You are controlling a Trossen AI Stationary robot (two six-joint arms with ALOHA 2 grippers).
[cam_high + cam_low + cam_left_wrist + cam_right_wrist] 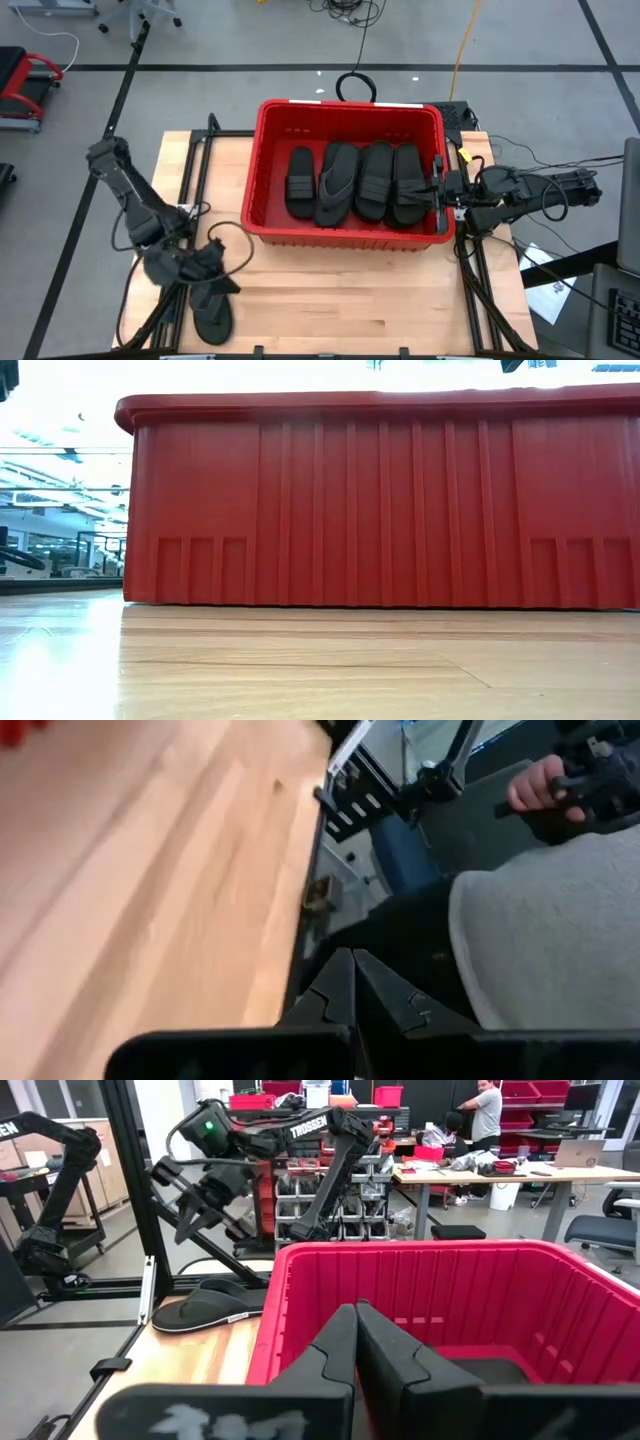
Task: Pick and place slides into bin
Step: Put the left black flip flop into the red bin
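Note:
The red bin (pixel 350 105) stands at the table's far middle and fills the low view (pixel 380 510). Three black ribbed slides (pixel 302 182) (pixel 375 182) (pixel 407 186) and one dark thong flip-flop (pixel 337 184) lie flat side by side on its floor. A second flip-flop (pixel 212 318) lies flat on the table at the near left and also shows in the right wrist view (pixel 205 1310). My left gripper (pixel 351 965) hovers shut and empty just above and beyond it (pixel 212 282). My right gripper (pixel 356 1320) is shut and empty at the bin's right rim (pixel 438 192).
Black frame rails (pixel 195 160) run along the table's left and right sides. Bare wood (pixel 340 290) lies in front of the bin. A person's hand (pixel 545 785) and grey sleeve show beyond the table edge. Cables (pixel 355 85) lie behind the bin.

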